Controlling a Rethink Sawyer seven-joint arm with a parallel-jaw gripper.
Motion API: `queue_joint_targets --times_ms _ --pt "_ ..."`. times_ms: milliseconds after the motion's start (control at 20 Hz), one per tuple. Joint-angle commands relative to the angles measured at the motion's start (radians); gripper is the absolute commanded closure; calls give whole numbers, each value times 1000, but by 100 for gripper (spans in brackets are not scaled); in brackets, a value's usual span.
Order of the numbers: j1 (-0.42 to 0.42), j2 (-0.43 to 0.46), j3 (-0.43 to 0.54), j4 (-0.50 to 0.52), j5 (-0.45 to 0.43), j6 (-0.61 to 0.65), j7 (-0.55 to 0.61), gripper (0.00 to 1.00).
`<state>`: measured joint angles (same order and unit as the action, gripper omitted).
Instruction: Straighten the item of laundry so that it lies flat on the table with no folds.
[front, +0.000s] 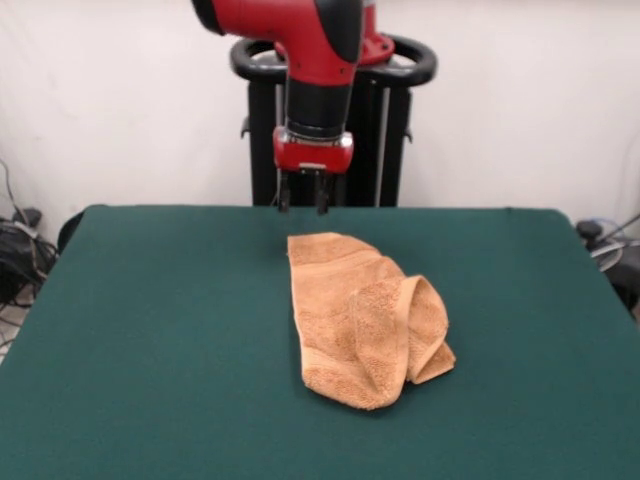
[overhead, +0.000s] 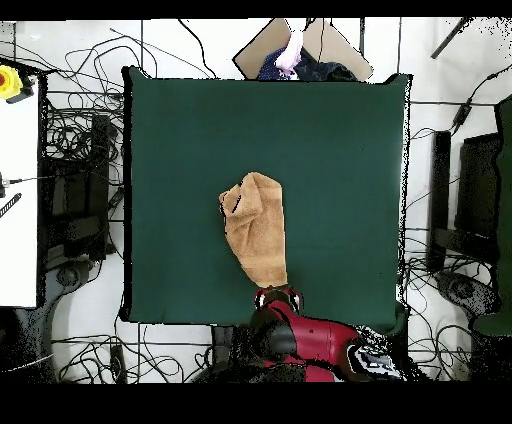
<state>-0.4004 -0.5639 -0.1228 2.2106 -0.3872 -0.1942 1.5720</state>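
The orange-tan towel (front: 355, 318) lies crumpled near the middle of the green table (front: 150, 330). It is folded lengthwise, and its near right end is rolled over into a thick loop. In the overhead view the towel (overhead: 255, 232) is a narrow strip that runs from the table's middle toward the robot's edge, on the green table (overhead: 340, 150). My gripper (front: 302, 206) hangs above the towel's far end, close to the table's far edge, with its fingers apart and nothing between them. It also shows in the overhead view (overhead: 278, 297), just past the towel's end.
The black pedestal (front: 330, 120) stands behind the table's far edge. Cables and equipment (overhead: 70, 200) lie on the floor around the table. A box with cloth items in it shows at the table's edge opposite the robot in the overhead view.
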Motion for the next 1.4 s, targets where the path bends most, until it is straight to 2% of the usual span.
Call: queue_joint_targets --times_ms 50,650,950,1400 --pt "-10 49 145 -109 67 31 191 0" --pt "7 109 146 -134 76 -60 214 0" --pt "9 198 135 -176 79 -133 223 0" --pt "9 256 137 -206 93 -185 221 0"
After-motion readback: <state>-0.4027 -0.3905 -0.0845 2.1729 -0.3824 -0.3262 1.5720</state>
